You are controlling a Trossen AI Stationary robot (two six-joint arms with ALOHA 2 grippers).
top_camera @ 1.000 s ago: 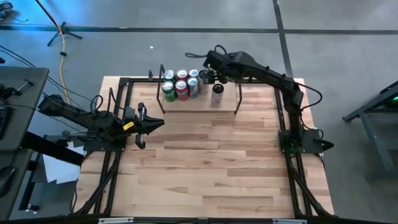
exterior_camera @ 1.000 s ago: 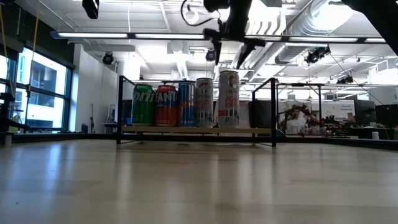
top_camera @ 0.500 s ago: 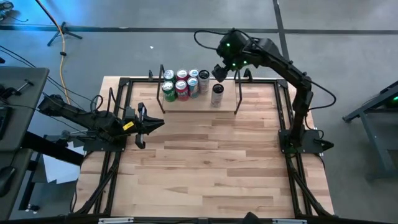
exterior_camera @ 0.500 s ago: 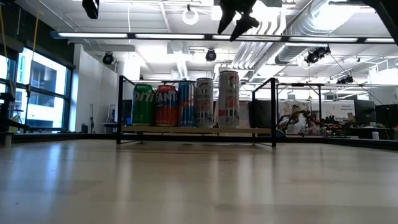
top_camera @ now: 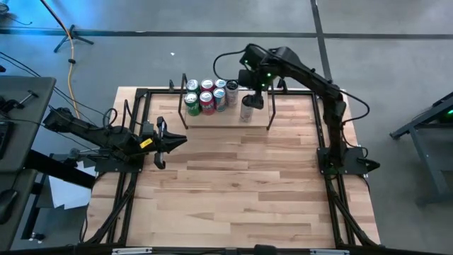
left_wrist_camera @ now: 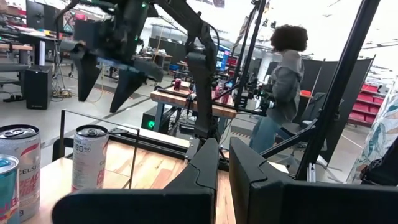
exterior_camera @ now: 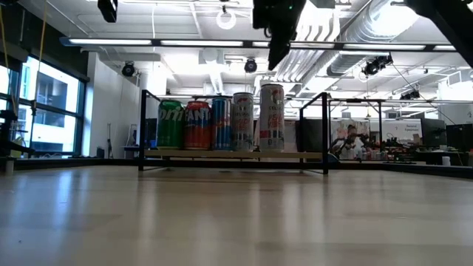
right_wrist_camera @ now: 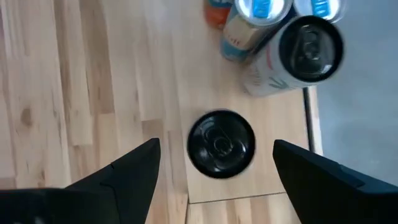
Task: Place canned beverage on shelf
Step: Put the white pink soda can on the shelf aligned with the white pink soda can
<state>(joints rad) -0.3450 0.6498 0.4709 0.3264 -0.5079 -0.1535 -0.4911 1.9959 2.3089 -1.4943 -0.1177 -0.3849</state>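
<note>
Canned beverage (top_camera: 246, 109), the tall pale one with a dark top, stands upright on the shelf (top_camera: 259, 117) at the 12 o'clock edge of the counter (top_camera: 241, 184), apart from the cluster of other cans (top_camera: 208, 96) at its 9 o'clock side. Right tool (top_camera: 256, 99) hangs above it with fingers spread wide, holding nothing; the right wrist view looks straight down on the can's lid between the two fingers, clear of both. Change over the last second: the tool lifted up off the can, swung toward 1 o'clock, and has now come back over it, still high. In the low view the can has not shifted on the board through this. Judgement: arm not ready to retreat; likely about to come down and close on the can. Left tool (top_camera: 161, 142) parked at 9 o'clock over the counter, fingers slightly parted, empty. A person (left_wrist_camera: 281, 84) stands in the room beyond.
</note>
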